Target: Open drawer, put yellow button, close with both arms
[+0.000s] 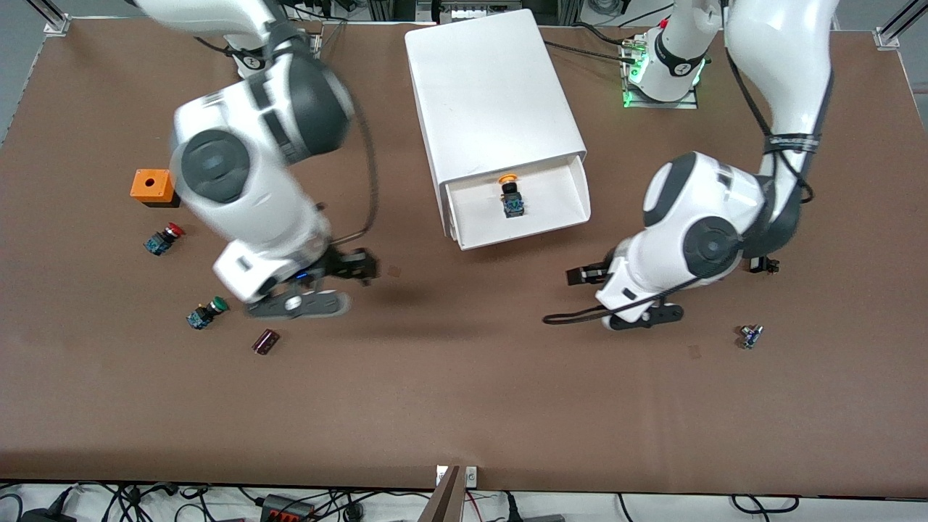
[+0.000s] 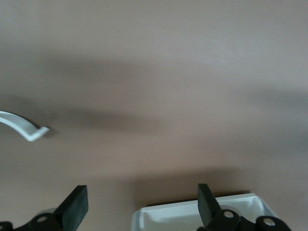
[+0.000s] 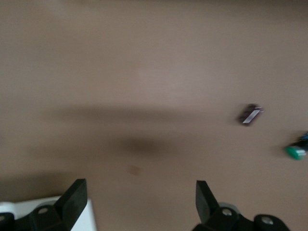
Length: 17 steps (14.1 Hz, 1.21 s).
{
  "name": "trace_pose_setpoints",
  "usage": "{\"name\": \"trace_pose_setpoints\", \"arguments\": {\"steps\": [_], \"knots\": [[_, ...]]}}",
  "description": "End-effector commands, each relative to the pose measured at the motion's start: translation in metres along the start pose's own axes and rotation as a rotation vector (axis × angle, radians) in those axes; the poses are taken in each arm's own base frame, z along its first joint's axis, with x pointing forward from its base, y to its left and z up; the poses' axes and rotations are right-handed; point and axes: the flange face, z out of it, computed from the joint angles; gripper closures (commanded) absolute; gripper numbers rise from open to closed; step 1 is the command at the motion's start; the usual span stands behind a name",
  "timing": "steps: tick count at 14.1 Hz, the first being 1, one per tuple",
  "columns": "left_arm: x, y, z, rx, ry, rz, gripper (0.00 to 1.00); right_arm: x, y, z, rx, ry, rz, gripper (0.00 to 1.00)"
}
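The white cabinet (image 1: 493, 94) stands at the middle of the table, toward the robots' bases. Its topmost drawer (image 1: 573, 192) is pulled open toward the front camera. The yellow button (image 1: 511, 194) lies in it, cap toward the cabinet. My right gripper (image 1: 361, 265) is open and empty, high over the table beside the drawer front, toward the right arm's end. My left gripper (image 1: 582, 275) is open and empty, well above the table toward the left arm's end. The left wrist view shows open fingers (image 2: 73, 208) and a drawer corner (image 2: 192, 214). The right wrist view shows open fingers (image 3: 205, 198).
An orange block (image 1: 151, 186), a red-capped button (image 1: 165, 238), a green-capped button (image 1: 206, 313) and a dark cylinder (image 1: 266, 341) lie toward the right arm's end. A small component (image 1: 750, 336) lies toward the left arm's end. The right wrist view also shows the green button (image 3: 294, 151) and the cylinder (image 3: 250, 114).
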Motion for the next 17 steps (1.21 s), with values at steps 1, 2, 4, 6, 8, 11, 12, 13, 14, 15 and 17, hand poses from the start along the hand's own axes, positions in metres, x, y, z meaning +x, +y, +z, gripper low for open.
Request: {"name": "trace_pose_setpoints", "arguments": {"steps": [1,2,4,6,8,11,12,13,14,15,17], "knots": [[-0.034,0.034,0.007,0.007,0.036,0.012,0.0,0.007,0.081,-0.019,0.002,-0.04,0.008,0.0],[-0.048,0.048,0.019,0.023,0.021,0.036,0.0,0.008,0.111,-0.026,0.002,-0.053,0.042,0.0],[-0.06,0.057,0.025,0.034,0.015,0.041,0.0,0.003,0.145,-0.038,-0.002,-0.083,0.08,0.0],[-0.071,0.064,0.027,0.041,0.011,0.029,0.0,-0.002,0.178,-0.049,0.002,-0.098,0.13,0.0],[-0.09,0.069,0.033,0.056,0.009,0.044,0.0,-0.017,0.202,-0.058,0.002,-0.104,0.145,0.0],[-0.12,0.077,0.035,0.068,-0.003,0.044,0.0,-0.047,0.252,-0.084,0.017,-0.063,0.157,0.0],[-0.129,0.082,0.041,0.074,-0.013,0.042,0.0,-0.057,0.265,-0.089,0.019,-0.053,0.161,0.0],[-0.141,0.091,0.046,0.073,-0.027,0.058,0.0,-0.065,0.276,-0.094,0.009,-0.042,0.158,0.0],[-0.148,0.092,0.054,0.084,-0.04,0.061,0.0,-0.075,0.288,-0.101,-0.011,-0.036,0.138,0.0],[-0.151,0.091,0.059,0.093,-0.048,0.055,0.0,-0.08,0.294,-0.107,-0.018,-0.027,0.123,0.0],[-0.16,0.098,0.062,0.092,-0.057,0.066,0.0,-0.083,0.307,-0.111,-0.016,-0.021,0.102,0.0]]}}
